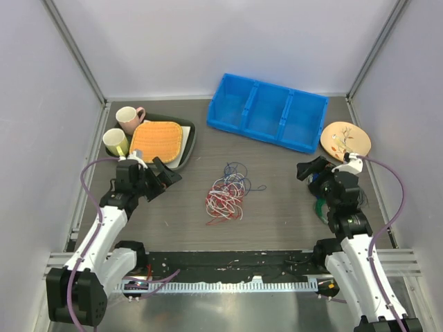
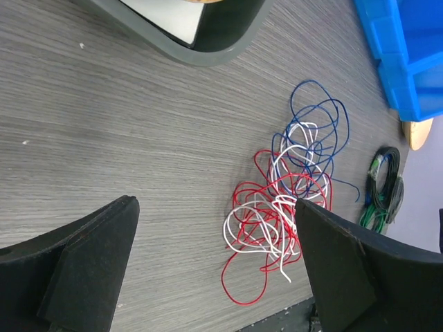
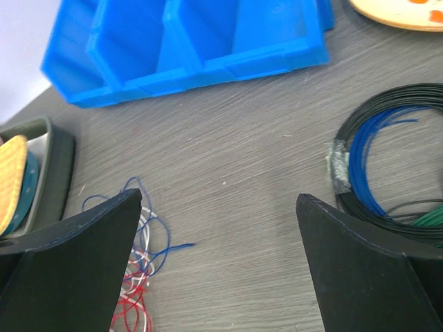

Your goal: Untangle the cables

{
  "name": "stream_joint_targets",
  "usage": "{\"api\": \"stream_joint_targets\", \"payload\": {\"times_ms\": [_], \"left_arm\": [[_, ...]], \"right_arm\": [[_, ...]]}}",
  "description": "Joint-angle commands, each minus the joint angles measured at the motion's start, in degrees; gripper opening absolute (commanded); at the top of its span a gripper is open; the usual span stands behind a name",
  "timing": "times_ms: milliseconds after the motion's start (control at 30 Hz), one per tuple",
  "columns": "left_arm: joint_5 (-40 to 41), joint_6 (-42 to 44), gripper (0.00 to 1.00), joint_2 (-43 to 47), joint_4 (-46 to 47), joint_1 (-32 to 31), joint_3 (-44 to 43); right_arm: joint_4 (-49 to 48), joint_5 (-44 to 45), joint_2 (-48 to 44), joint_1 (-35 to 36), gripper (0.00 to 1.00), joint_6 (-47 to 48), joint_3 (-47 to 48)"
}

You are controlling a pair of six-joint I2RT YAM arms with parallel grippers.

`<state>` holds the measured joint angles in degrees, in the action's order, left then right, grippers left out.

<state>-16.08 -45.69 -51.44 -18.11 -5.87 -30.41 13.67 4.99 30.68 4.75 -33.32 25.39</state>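
Observation:
The cables (image 1: pixel 228 192) lie as one loose tangle of thin red, white and dark blue wires in the middle of the table. The tangle shows in the left wrist view (image 2: pixel 284 200) with the blue loops at its far end, and at the lower left of the right wrist view (image 3: pixel 138 270). My left gripper (image 1: pixel 166 176) is open and empty, left of the tangle and apart from it. My right gripper (image 1: pixel 309 170) is open and empty, right of the tangle and apart from it.
A blue divided bin (image 1: pixel 266 111) stands at the back. A dark tray (image 1: pixel 188 142) holds an orange mat (image 1: pixel 157 140); two cups (image 1: pixel 129 119) stand at the back left. A wooden plate (image 1: pixel 345 140) is at the right. Black, blue and green wire coils (image 3: pixel 387 173) lie near my right gripper.

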Motion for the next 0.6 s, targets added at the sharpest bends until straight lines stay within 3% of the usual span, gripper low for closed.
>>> {"api": "stream_joint_targets", "payload": {"times_ms": [0,167,233,333,467,567], "left_arm": [[-5.4,-0.1,1.0,-0.2,3.9,-0.1,-0.3],[-9.8,-2.8,1.0,-0.5,7.5,-2.5,1.9],[-10.0,-3.8,1.0,-0.9,8.1,-4.9,2.6],[-8.3,-4.8,1.0,-1.5,9.7,-9.6,3.2],[-5.4,-5.3,1.0,-5.9,12.0,-16.4,2.6],[-4.8,-5.8,0.97,-10.7,12.9,-19.0,1.4]], "right_arm": [[-6.9,-9.8,-2.1,0.0,1.0,0.2,-1.7],[-21.0,-26.5,0.7,0.0,1.0,-5.3,-6.8],[-20.8,-29.5,6.7,0.1,1.0,-4.8,-5.1],[-15.7,-24.4,17.7,4.1,1.0,-1.0,-0.4],[-11.6,-1.5,31.6,25.9,0.98,5.8,5.7],[-6.4,6.2,42.1,28.8,0.89,7.6,12.3]]}}
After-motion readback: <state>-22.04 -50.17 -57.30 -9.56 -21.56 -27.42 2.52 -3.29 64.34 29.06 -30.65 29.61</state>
